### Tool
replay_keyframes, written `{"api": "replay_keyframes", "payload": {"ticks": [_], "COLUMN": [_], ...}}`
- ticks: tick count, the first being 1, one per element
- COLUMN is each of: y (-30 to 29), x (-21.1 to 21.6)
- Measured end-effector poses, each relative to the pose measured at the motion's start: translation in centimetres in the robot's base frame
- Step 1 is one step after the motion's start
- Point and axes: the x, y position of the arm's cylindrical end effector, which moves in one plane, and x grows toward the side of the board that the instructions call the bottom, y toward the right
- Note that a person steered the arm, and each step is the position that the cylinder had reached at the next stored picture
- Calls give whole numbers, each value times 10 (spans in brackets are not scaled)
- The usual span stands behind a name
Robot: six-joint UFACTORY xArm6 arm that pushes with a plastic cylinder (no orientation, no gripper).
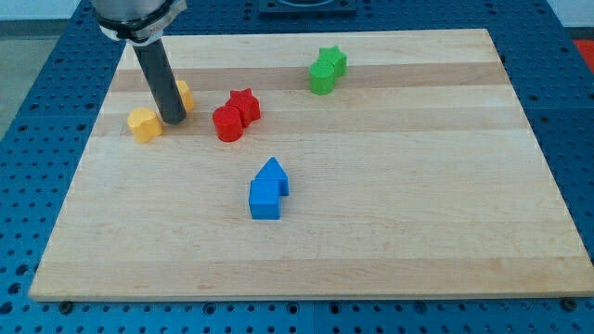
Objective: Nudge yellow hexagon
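Wooden desk (pixel 371 241) on blue perforated base. Yellow hexagon block (pixel 183 95) sits at desk's upper left, mostly hidden behind the dark rod. My tip (pixel 174 121) rests touching or just beside the hexagon, on its view-bottom side; no gripper on this arm. Second yellow block (pixel 144 123), shape unclear, just left of the hexagon. To the hexagon's right: red cylinder (pixel 226 123) touching red star (pixel 245 105). Farther right: green block pair (pixel 327 70). Below-right of the hexagon: blue block pair (pixel 268 189).
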Motion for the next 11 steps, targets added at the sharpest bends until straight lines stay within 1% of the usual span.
{"api": "replay_keyframes", "payload": {"ticks": [2, 4, 5, 8, 10, 11], "y": [-22, -22, -22, 37, 43, 43], "x": [0, -1, -8, -10, -26, -46]}}
